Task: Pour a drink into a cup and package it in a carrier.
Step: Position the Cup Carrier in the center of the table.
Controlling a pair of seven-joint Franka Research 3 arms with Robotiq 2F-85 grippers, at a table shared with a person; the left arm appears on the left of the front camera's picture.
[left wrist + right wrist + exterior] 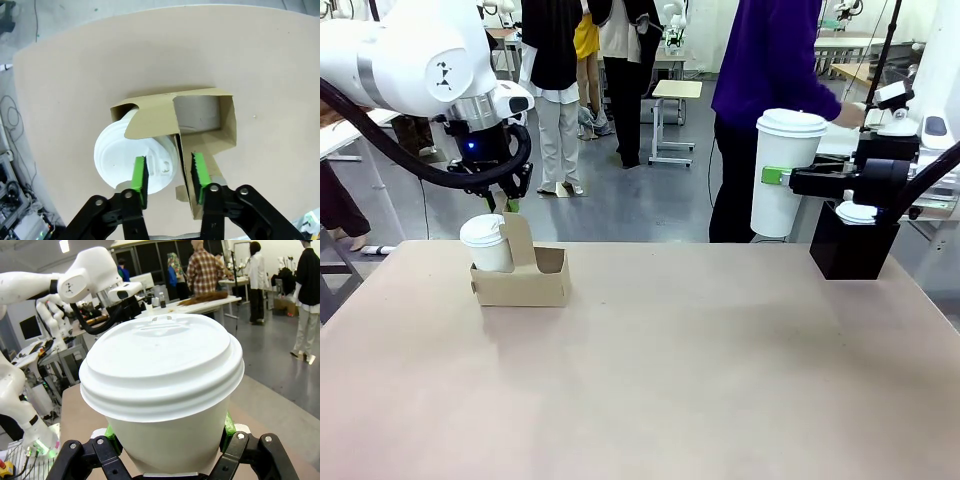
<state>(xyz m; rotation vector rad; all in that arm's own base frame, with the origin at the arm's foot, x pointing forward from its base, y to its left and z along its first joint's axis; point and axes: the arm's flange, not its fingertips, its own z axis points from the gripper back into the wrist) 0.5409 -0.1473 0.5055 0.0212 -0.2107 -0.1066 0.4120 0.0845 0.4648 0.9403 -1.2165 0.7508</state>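
Tall white cup (785,150), capped with a white lid, is held upright near the far right edge of the table (670,380). It is clasped at mid-height by the right gripper (782,177), whose green pads are pressed against two opposite sides. In the right wrist view the lid is seen from close by, with the fingers (227,432) clamped on the wall below it. Just beside the cup a black box (850,255) is stood at the table's far right, and a small white round piece is seen on top of it. A person (760,60) in a purple top is seen behind the cup.

The carrier (525,285) is set on the table at the far left, well apart from the cup. A shorter lidded cup (485,245) is seated in its left compartment, and the floor of the other compartment is seen in the left wrist view. The left gripper (508,203) is hung pointing down at the top of the handle panel (520,235). In the left wrist view its jaws are seen parted with the panel's edge between them. One pad (199,175) lies just beside the panel, while the other is apart from it, over the shorter cup's lid. The panel is not clamped.
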